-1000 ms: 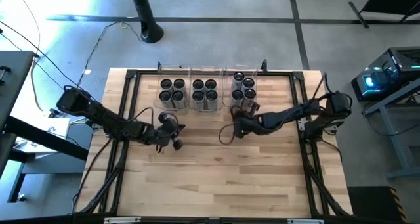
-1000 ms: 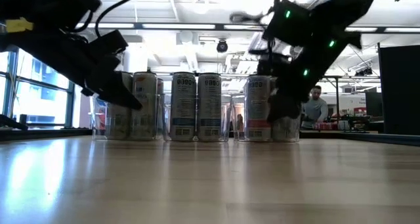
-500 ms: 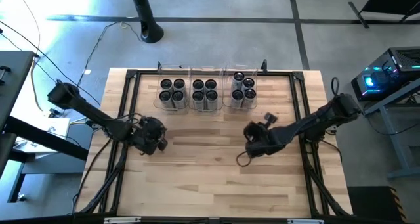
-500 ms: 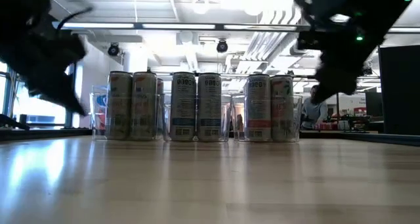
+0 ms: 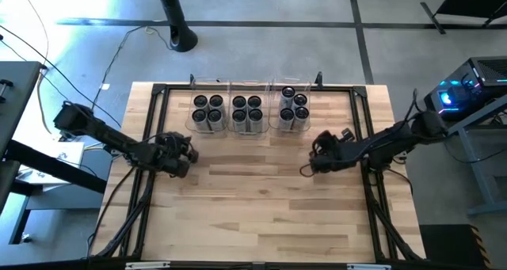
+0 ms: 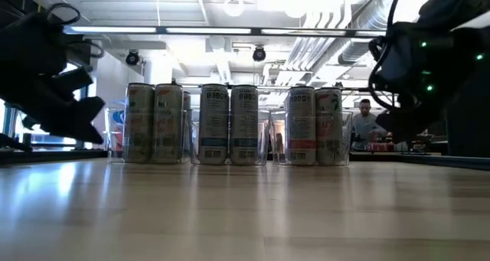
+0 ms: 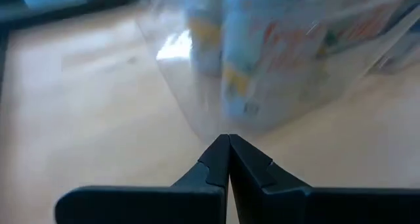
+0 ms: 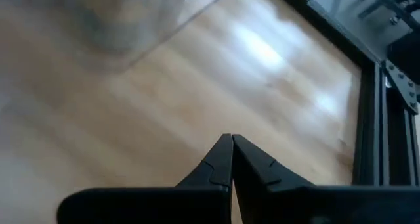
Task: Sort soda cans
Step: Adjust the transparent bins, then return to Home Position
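Upright soda cans [image 5: 247, 112] in bins

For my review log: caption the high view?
Twelve cans sorted into three bins; both arms wait empty, fingers shut.

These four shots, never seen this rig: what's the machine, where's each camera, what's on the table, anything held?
It is a robot with two dark arms working at a wooden table. The high view looks straight down. The low view sits at table height, looking across into the room. Each wrist view looks forward past that arm's own claw.

Three clear plastic bins stand in a row at the table's far edge, filled with soda cans standing upright in groups.

The left claw hangs over the table's left side, the right claw over its right side, both short of the bins. In the wrist views, both claws are shut, tips together, holding nothing.
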`<control>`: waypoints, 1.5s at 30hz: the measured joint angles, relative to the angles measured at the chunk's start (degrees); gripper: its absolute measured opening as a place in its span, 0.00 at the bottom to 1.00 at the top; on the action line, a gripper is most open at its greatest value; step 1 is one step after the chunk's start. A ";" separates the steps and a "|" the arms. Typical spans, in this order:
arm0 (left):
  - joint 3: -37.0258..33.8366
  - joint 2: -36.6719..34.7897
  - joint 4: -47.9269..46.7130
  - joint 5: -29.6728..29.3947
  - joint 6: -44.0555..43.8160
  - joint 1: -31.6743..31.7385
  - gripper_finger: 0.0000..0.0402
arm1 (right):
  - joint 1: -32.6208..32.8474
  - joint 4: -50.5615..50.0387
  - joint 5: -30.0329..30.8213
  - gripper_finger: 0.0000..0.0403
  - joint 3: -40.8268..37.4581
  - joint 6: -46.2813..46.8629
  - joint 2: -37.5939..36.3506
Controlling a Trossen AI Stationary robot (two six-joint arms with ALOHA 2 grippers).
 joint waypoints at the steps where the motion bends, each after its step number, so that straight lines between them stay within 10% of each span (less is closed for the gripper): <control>1: 0.00 0.08 2.33 -0.70 3.41 1.12 0.00 | -1.25 1.72 1.07 0.00 -0.83 -0.67 -0.71; 12: 0.00 0.46 15.34 3.53 24.65 11.22 0.00 | -13.77 34.96 -3.70 0.00 -5.43 -30.36 -1.76; 21: 0.00 0.14 16.26 5.26 29.08 11.80 0.00 | -15.12 36.93 -4.17 0.00 -5.47 -32.89 -1.76; 37: 8.76 -9.49 0.29 8.64 23.01 -0.87 0.00 | 5.01 2.95 -10.12 0.00 -5.47 -4.62 -19.89; 45: 18.22 -11.05 3.13 6.93 31.82 -9.77 0.00 | 17.44 18.02 -21.09 0.00 -5.47 -12.82 -29.68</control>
